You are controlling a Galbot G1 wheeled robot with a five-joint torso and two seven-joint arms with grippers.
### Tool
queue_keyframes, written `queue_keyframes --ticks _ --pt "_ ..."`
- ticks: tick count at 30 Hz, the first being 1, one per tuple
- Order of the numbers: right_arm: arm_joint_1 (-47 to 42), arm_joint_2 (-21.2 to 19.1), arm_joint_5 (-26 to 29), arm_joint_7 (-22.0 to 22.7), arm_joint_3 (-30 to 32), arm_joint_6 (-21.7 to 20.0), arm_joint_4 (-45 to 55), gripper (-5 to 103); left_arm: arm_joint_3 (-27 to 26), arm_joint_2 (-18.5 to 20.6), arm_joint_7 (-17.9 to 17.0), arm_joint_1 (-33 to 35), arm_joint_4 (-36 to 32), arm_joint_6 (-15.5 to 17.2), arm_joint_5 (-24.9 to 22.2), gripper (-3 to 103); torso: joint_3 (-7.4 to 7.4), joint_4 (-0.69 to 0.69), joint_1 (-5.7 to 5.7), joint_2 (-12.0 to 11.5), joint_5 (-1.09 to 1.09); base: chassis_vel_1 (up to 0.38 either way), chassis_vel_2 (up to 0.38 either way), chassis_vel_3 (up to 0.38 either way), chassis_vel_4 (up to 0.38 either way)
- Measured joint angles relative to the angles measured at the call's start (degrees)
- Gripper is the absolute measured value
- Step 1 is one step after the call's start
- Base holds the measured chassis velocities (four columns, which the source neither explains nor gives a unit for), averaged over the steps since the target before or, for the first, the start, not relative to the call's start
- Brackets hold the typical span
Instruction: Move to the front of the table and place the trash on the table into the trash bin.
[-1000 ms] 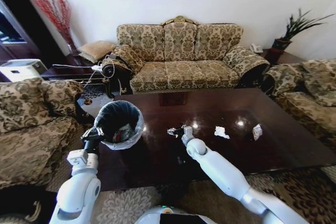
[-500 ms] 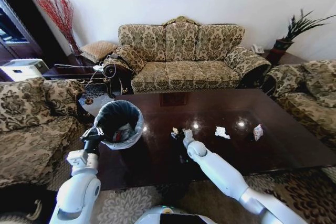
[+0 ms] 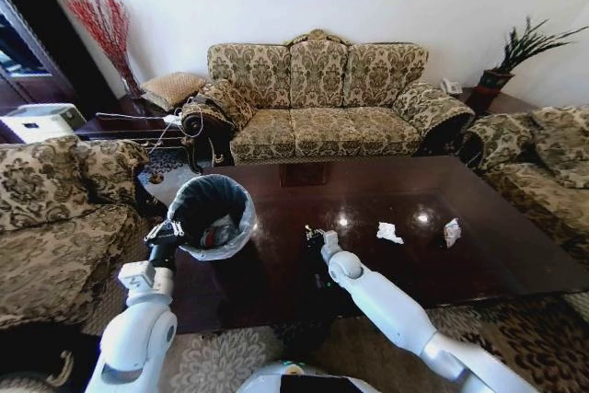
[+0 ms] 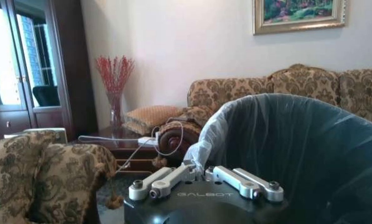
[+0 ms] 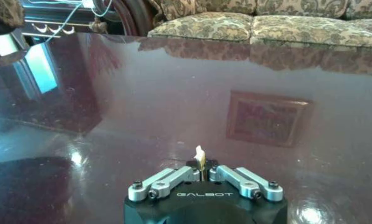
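Right gripper point(image 5: 201, 169) pinched 1 paper scrap point(image 5: 200, 154) above the table point(image 3: 479, 255). Left gripper point(image 4: 198, 173) clamped the trash bin point(image 3: 241, 225) rim. 2 wads point(image 3: 387, 232) lay on the table.

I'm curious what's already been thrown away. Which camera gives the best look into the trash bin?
The head view: it looks down into the trash bin, showing the clear liner and some trash inside. The left wrist view shows the bin's wall and pale plastic rim close up, held by the left gripper, not its contents.
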Motion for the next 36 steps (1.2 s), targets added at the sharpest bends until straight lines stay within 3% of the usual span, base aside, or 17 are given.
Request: queue_keyframes --ticks 6,11,15,17,20,22,23,27,29,31,34,36 --pt "0.7 -1.6 -2.3 1.9 1.1 1.0 5.3 0 0.0 0.4 0.3 0.0 0.0 0.0 -0.7 3 0.01 -0.01 0.01 0.0 0.00 0.000 0.000 0.000 0.000" --pt "6.3 -6.4 0.6 1.2 1.1 2.0 17.4 0 0.8 0.5 1.6 0.4 0.0 0.0 -0.8 3 0.00 -0.01 0.00 0.0 -0.01 0.000 0.000 0.000 0.000" --pt "18.6 -11.0 11.9 -0.4 -2.6 1.4 31.3 0 1.6 0.3 3.6 0.3 0.9 -0.1 -0.3 3 0.00 -0.02 0.01 0.0 -0.02 0.000 0.000 0.000 0.000" --pt "19.9 -11.1 12.9 -0.5 -3.0 1.1 32.2 0 1.6 0.3 3.9 0.2 1.0 -0.1 -0.2 3 0.00 -0.02 0.00 0.0 -0.03 0.000 0.000 0.000 0.000" --pt "29.2 -8.1 20.7 -0.7 -7.9 -1.3 36.5 0 2.1 0.7 4.5 -0.3 1.5 -0.2 -0.5 3 -0.01 0.00 0.00 0.0 -0.02 0.000 0.000 0.000 0.000" --pt "29.8 -7.7 21.1 -0.5 -8.4 -1.4 36.6 0 2.2 0.7 4.6 -0.3 1.5 -0.2 -0.6 3 -0.01 0.00 0.00 0.0 -0.03 0.000 0.000 0.000 0.000" --pt "32.2 -5.7 23.3 0.2 -12.1 -1.9 37.1 0 2.2 1.1 4.8 -0.5 1.8 -0.2 -0.8 3 -0.01 0.01 0.00 0.0 -0.04 0.000 0.000 0.000 0.000" --pt "33.6 -3.5 23.8 0.8 -17.3 -4.0 36.8 -3 2.0 1.3 4.8 -1.2 1.9 -0.2 -1.4 3 -0.01 0.01 0.00 0.0 -0.04 0.000 0.000 0.000 0.000" --pt "33.4 -3.1 22.7 0.9 -19.4 -4.8 36.3 7 2.0 1.2 4.8 -1.4 2.0 -0.2 -1.6 3 -0.01 -0.01 0.00 0.0 -0.02 0.000 0.000 0.000 0.000" --pt "33.3 -3.0 22.4 0.9 -20.0 -5.0 36.3 7 2.0 1.2 4.8 -1.5 2.0 -0.2 -1.6 3 -0.01 -0.01 0.00 0.0 -0.02 0.000 0.000 0.000 0.000" --pt "32.7 -2.6 21.1 0.9 -22.3 -5.5 35.4 22 2.1 1.0 4.8 -2.1 2.3 -0.1 -1.7 3 -0.01 -0.02 0.00 0.0 -0.02 0.000 0.000 0.000 0.000" --pt "32.7 -2.2 20.9 1.0 -22.6 -5.6 34.7 28 2.2 1.0 4.8 -2.3 2.4 -0.1 -1.7 3 -0.01 -0.02 0.00 0.0 -0.02 0.000 0.000 0.000 0.000"
